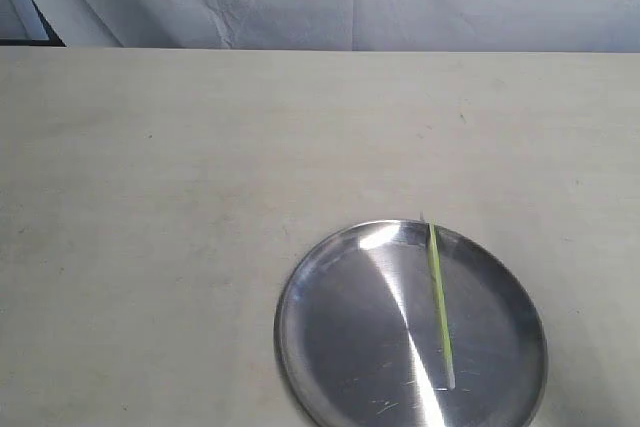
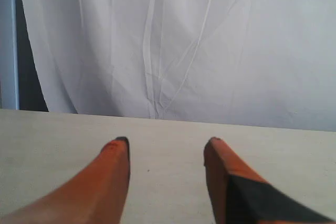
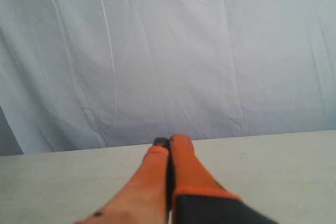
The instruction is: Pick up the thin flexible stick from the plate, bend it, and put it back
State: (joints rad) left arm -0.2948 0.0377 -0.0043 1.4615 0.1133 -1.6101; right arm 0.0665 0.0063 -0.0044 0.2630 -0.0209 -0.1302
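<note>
From across the table, the thin flexible stick (image 1: 438,307) lies untouched on the silver plate (image 1: 330,347), right of its centre, with no arm near. The left gripper (image 2: 165,148) has its jaws apart over bare tabletop (image 2: 168,129). The right gripper (image 3: 169,142) is pressed together, holding nothing. Pickup hasn't begun; I'd say one arm must first reach the plate.

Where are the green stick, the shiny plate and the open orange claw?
thin flexible stick (image 1: 440,302): exterior view, middle of its length.
plate (image 1: 335,342): exterior view, bare metal left of the stick.
left gripper (image 2: 167,142): left wrist view, gap midway between its open orange fingertips.
</note>
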